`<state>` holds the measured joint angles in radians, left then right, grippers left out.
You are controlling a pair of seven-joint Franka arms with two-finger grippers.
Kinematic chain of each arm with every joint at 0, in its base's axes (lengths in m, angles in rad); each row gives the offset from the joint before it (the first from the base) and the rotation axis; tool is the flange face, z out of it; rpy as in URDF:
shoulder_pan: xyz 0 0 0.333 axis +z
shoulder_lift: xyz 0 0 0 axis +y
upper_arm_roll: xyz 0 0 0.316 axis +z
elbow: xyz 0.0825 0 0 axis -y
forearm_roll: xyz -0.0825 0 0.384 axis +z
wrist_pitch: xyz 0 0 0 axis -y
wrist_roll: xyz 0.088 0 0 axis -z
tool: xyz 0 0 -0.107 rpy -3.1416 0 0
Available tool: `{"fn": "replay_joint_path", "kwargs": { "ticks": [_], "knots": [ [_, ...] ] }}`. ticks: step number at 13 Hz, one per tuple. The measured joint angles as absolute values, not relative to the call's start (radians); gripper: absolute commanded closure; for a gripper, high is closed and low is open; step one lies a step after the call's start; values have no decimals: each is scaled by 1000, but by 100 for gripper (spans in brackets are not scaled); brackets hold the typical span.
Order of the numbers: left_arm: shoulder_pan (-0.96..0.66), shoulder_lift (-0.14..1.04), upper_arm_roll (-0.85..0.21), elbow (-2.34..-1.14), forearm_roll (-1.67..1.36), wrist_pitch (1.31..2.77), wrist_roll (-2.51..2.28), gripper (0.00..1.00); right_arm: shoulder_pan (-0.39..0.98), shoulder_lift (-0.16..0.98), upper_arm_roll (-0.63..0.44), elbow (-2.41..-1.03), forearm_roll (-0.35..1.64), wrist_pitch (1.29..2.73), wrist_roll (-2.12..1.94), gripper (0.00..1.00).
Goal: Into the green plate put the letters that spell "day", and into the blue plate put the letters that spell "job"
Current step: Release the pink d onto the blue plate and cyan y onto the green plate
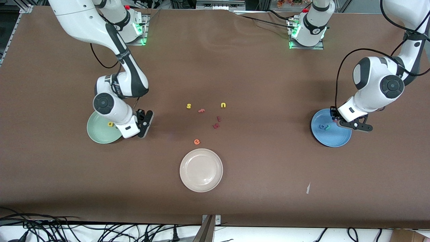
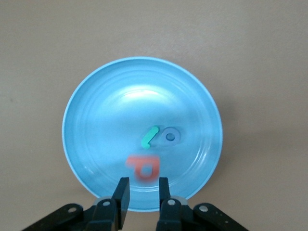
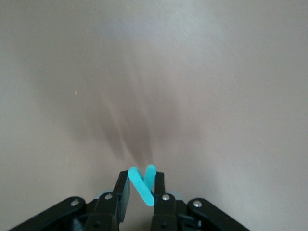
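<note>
Teal "y" point(image 3: 142, 185) was pinched between right gripper point(image 3: 142, 192) jaws just beside the green plate point(image 1: 97, 132), so release was best made squarely over it; left gripper point(image 2: 143, 195) jaws were slightly parted above the blue plate point(image 2: 96, 120), "b" point(image 2: 143, 166) lying free ahead.

Small foam letters point(image 1: 208, 116) cluster mid-counter just above the round cream-white plate point(image 1: 188, 183); bare brown counter point(image 1: 268, 151) lies open toward both ends.
</note>
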<state>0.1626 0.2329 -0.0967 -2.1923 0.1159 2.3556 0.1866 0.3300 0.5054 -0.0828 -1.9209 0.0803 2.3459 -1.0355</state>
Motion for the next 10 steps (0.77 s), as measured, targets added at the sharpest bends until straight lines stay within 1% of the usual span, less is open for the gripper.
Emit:
{"fn": "replay_joint_path", "kwargs": {
  "ticks": [1, 2, 3, 4, 5, 6, 7, 10],
  "knots": [
    [163, 233, -94, -2192, 116, 2356, 187, 22, 329, 488, -113, -1908, 81, 2294, -1034, 100],
    [163, 232, -94, -2192, 116, 2357, 187, 5, 328, 472, -148, -1903, 81, 2252, -1034, 100],
    [163, 232, -94, -2192, 116, 2358, 187, 0, 326, 459, -184, -1902, 81, 2219, -1034, 100],
    [163, 231, -93, -2192, 116, 2359, 187, 0, 322, 455, -215, -1903, 81, 2197, -1034, 100],
    [163, 229, -93, -2191, 116, 2360, 187, 0, 318, 455, -235, -1904, 81, 2188, -1034, 88],
    [163, 227, -93, -2191, 116, 2360, 186, 0, 314, 459, -248, -1907, 81, 2187, -1033, 27],
    [163, 226, -92, -2191, 116, 2361, 186, 0, 311, 467, -256, -1910, 83, 2187, -1026, 0],
    [163, 225, -92, -2191, 116, 2363, 186, 0, 301, 488, -259, -1910, 97, 2185, -973, 0]
  ]
}}
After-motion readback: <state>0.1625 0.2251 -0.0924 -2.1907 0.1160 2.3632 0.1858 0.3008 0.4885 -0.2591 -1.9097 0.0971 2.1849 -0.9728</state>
